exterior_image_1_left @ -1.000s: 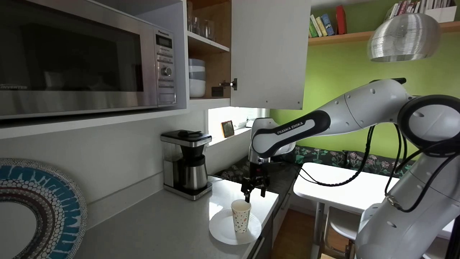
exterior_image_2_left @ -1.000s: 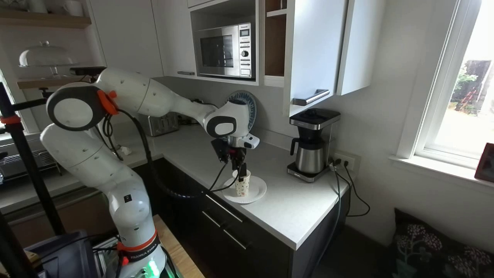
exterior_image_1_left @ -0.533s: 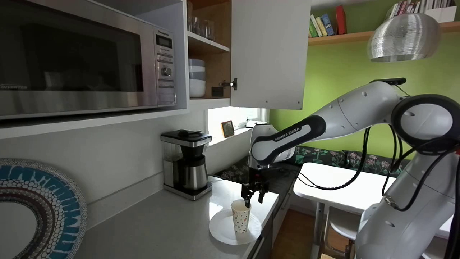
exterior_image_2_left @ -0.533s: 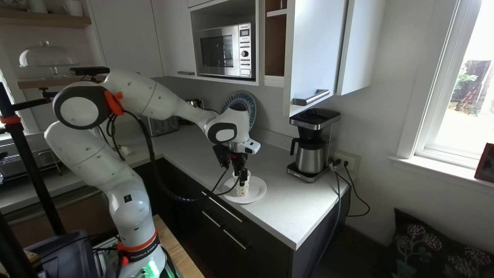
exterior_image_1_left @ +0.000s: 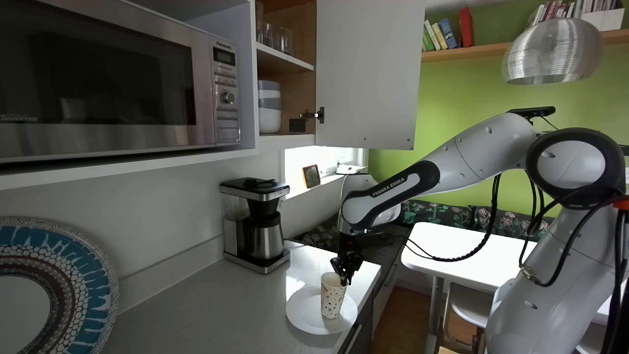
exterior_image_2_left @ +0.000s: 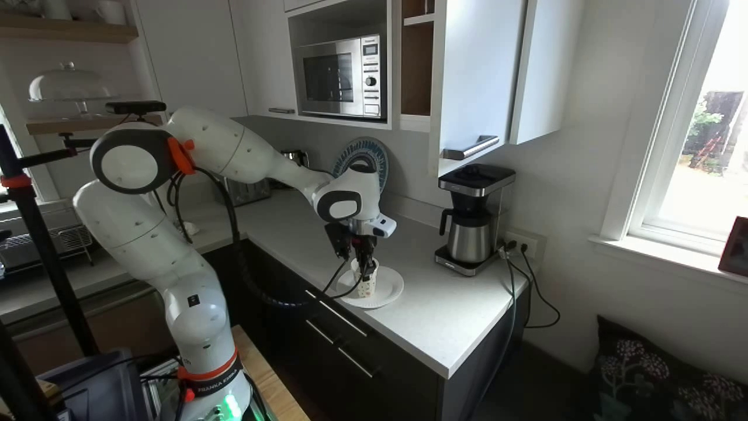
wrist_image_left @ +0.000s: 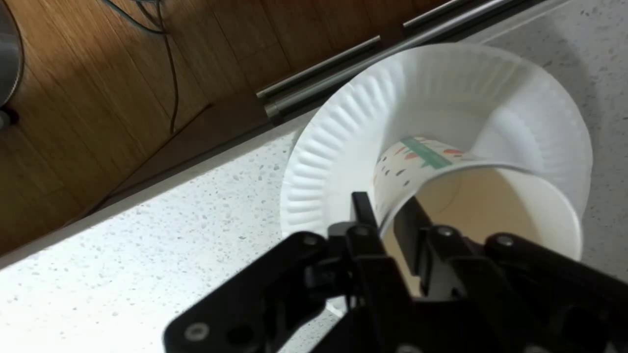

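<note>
My gripper (wrist_image_left: 386, 211) is straddling the rim of a patterned cup (exterior_image_1_left: 331, 300), jaws standing a narrow gap apart, one inside, one outside. Cup is sitting on a white plate (exterior_image_1_left: 303, 309) near the robot-side edge of the table (exterior_image_1_left: 211, 309); coffee maker (exterior_image_1_left: 254, 223) is standing near the wall-side edge.

gripper (wrist_image_left: 386, 201) blocks part of the cup (wrist_image_left: 471, 196) in wrist view, microwave (exterior_image_1_left: 113, 78) runs off the left edge in an exterior view, books (exterior_image_1_left: 439, 35) too tiny to read
</note>
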Available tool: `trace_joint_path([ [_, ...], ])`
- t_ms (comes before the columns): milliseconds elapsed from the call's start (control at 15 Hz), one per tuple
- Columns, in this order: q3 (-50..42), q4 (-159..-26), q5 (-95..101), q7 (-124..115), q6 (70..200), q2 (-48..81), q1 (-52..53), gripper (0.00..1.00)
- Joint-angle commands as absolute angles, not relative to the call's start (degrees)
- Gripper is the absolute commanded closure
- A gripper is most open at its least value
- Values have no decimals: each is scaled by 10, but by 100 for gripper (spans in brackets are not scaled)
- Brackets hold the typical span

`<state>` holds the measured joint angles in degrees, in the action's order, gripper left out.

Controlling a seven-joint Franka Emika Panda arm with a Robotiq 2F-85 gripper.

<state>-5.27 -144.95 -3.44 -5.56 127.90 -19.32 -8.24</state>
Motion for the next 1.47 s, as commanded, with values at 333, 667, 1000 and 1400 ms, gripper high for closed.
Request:
trace_joint_path([
  [333, -63, -1431, -51, -69, 1262, -230, -83, 99],
  [667, -53, -1366, -45, -107, 1210, -290, -87, 99],
  [1000, -28, -1263, -49, -197, 1176, -316, -94, 99],
  [1400, -3, -1157, -45, -292, 1179, -313, -105, 99],
])
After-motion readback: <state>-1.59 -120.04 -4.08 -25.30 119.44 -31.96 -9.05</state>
